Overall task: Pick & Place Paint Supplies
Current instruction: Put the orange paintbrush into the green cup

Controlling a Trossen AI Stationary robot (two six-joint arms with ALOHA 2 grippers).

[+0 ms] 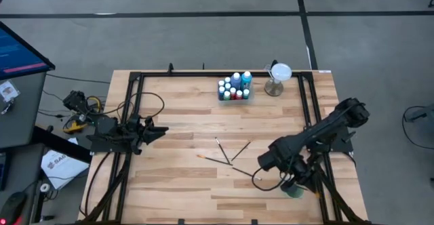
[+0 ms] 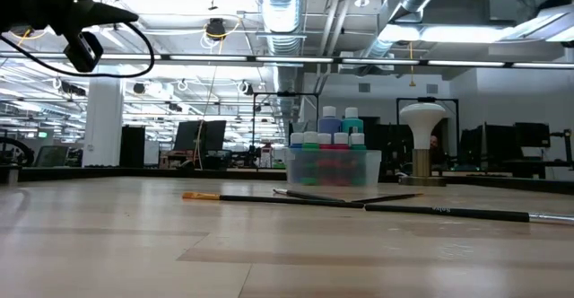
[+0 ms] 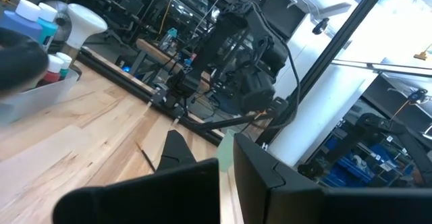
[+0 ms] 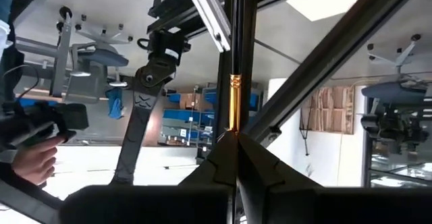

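Note:
Small white-capped paint bottles (image 1: 234, 88) stand in a clear tub (image 2: 328, 168) at the table's far middle. Several thin dark-handled paintbrushes (image 1: 229, 156) lie crossed on the wood at mid-table, and they also show in the low view as paintbrushes (image 2: 296, 197). My right gripper (image 1: 263, 162) hovers just right of them and is shut on one paintbrush (image 4: 235, 62). At the table's left edge my left gripper (image 1: 160, 131) is parked, shut and empty. My right gripper pinches a paintbrush between its two fingertips, right at the lower end of the gold ferrule (image 4: 235, 119). The dark handle (image 4: 236, 21) runs on straight past the fingertips, lifted clear of the table. What lies behind the fingertips is hidden by the fingers.
A white-topped stemmed stand (image 1: 278, 76) is right of the tub. A round green cup (image 1: 293, 191) sits under my right arm near the front right corner. Black frame rails (image 1: 132, 116) run along both table sides. A person's hand (image 4: 34, 162) shows in the room beyond.

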